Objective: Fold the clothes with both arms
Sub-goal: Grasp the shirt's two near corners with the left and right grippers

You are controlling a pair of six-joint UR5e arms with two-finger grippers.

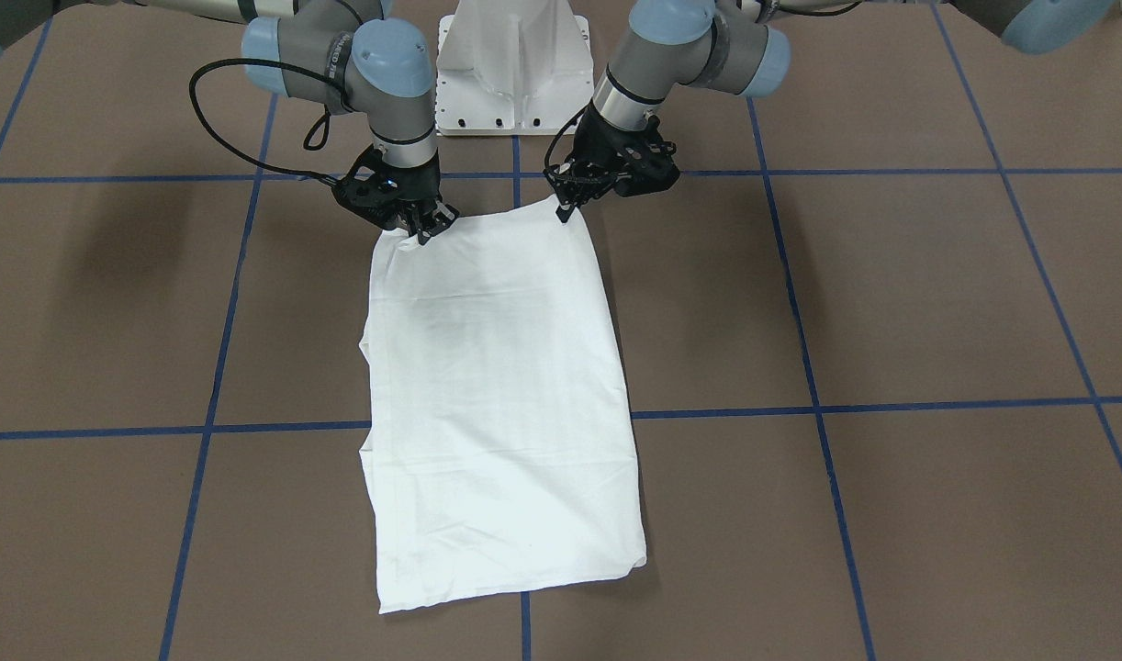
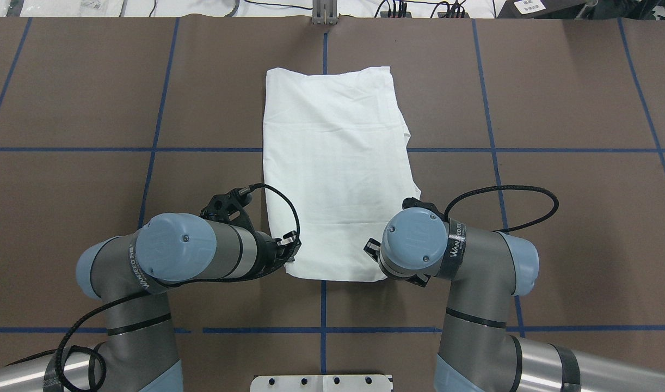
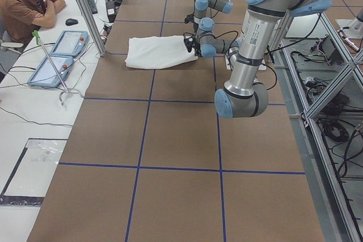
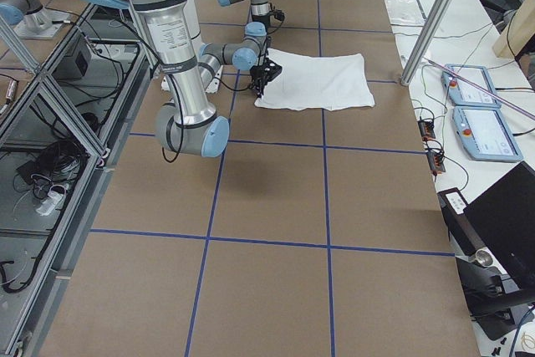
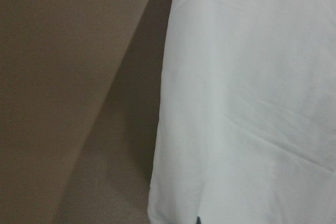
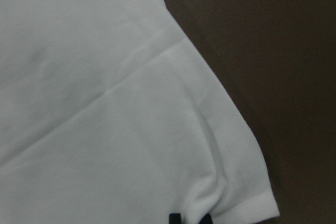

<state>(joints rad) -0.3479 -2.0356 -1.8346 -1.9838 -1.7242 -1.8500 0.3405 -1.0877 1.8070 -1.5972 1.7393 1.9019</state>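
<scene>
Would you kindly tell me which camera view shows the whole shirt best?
The front-facing view: the shirt fills the middle, nearly every edge clear. Overhead, the left arm and right arm cover its near corners. The side views show it small and distant; the wrist views show only corner patches.

Grey tubular arms (image 2: 474, 256) — light-blue joint caps (image 2: 176, 247), looping black cables (image 2: 506, 188), black grippers (image 1: 426, 231).
</scene>
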